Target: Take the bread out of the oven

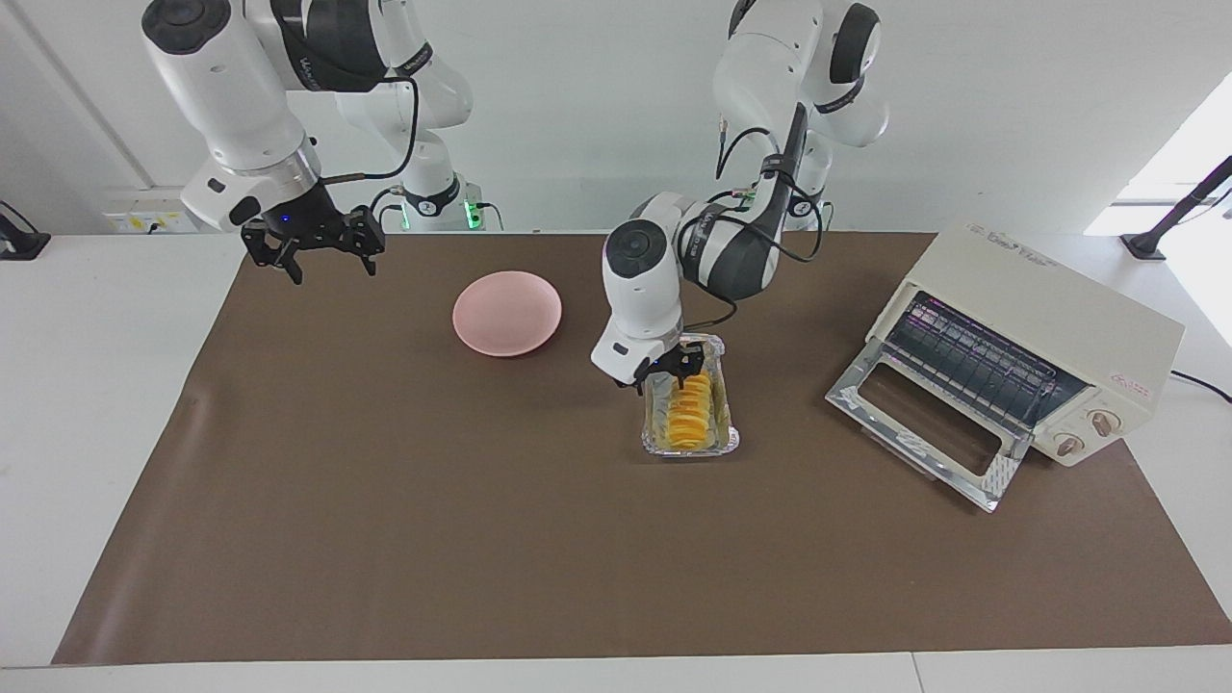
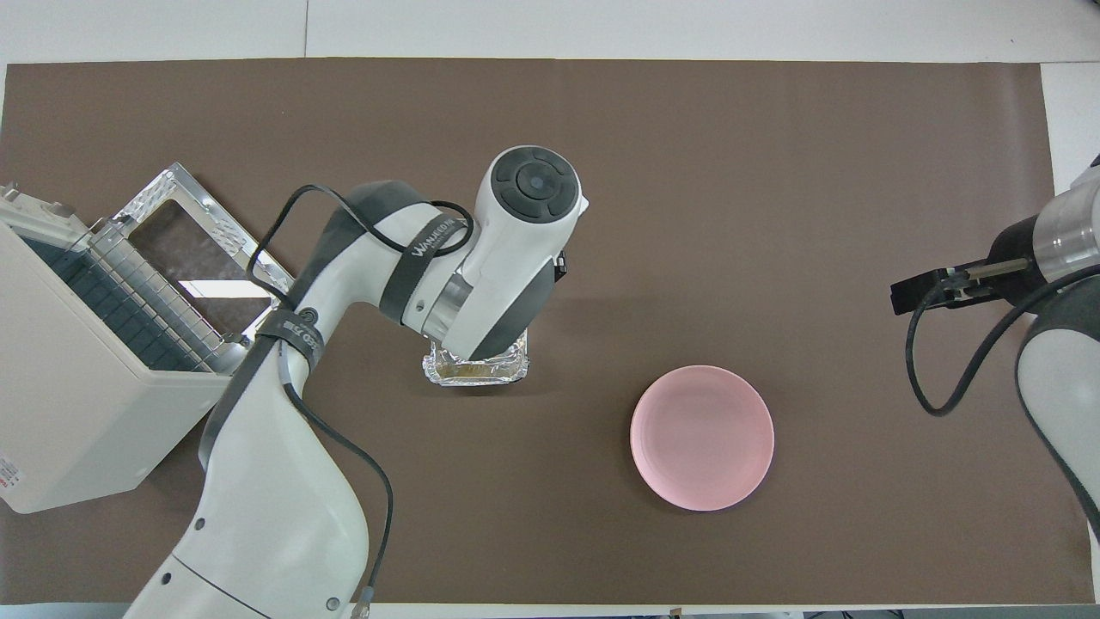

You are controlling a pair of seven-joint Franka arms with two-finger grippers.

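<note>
The bread (image 1: 691, 414), a ridged golden-yellow loaf, lies in a silver foil tray (image 1: 689, 446) on the brown mat, between the oven and the pink plate. My left gripper (image 1: 668, 372) hangs open just over the middle of the tray and bread. In the overhead view the left arm covers the bread and only the tray's near end (image 2: 475, 370) shows. The cream oven (image 1: 1044, 308) stands at the left arm's end of the table with its glass door (image 1: 924, 423) dropped open and its rack bare. It also shows in the overhead view (image 2: 86, 404). My right gripper (image 1: 318, 255) waits open above the mat's right side.
A pink plate (image 1: 507, 312) sits on the mat beside the tray, toward the right arm's end; it also shows in the overhead view (image 2: 702, 437). The right gripper (image 2: 924, 292) hangs over the mat's edge there.
</note>
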